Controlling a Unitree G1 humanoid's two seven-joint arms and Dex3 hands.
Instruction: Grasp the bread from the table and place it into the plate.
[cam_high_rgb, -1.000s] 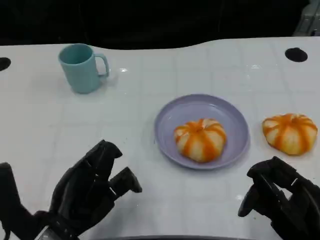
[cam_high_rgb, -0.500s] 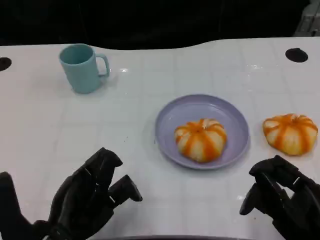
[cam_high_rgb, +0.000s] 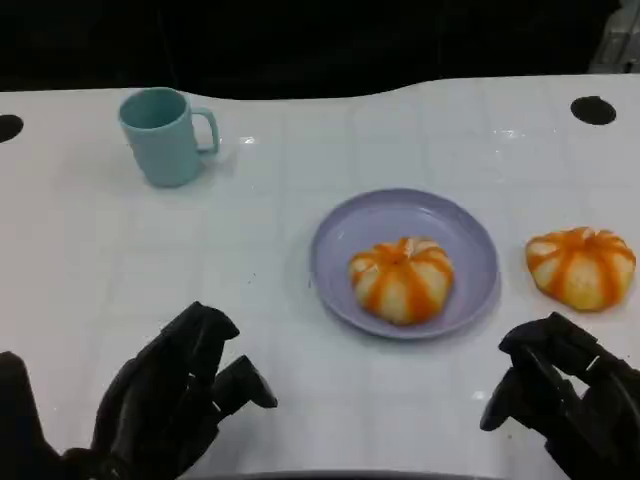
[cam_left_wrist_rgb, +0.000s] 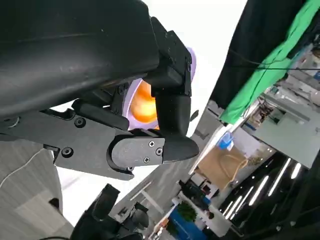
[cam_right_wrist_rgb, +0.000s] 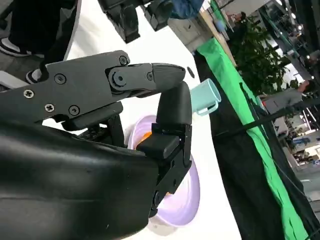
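White desk (cam_high_rgb: 300, 140), dark backdrop. One bread (cam_high_rgb: 401, 279) already on plate (cam_high_rgb: 470, 235); second bread (cam_high_rgb: 581, 265) on desk just beside it. My right robot hand (cam_high_rgb: 560, 400) near, empty, fingers apart; left robot hand (cam_high_rgb: 170, 400) likewise. Bread looks soft, light, squashable: cup sides gently.

Left hand (cam_high_rgb: 175, 400) lower & nearer the table's near edge vs 1 s ago, fingers a bit more curled

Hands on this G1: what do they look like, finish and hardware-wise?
Both the left hand and right hand are matte black, built of blocky, angular finger segments. The wrist views show rounded black shells, flat link plates and small silver screw heads at the pivots. No markings are visible.
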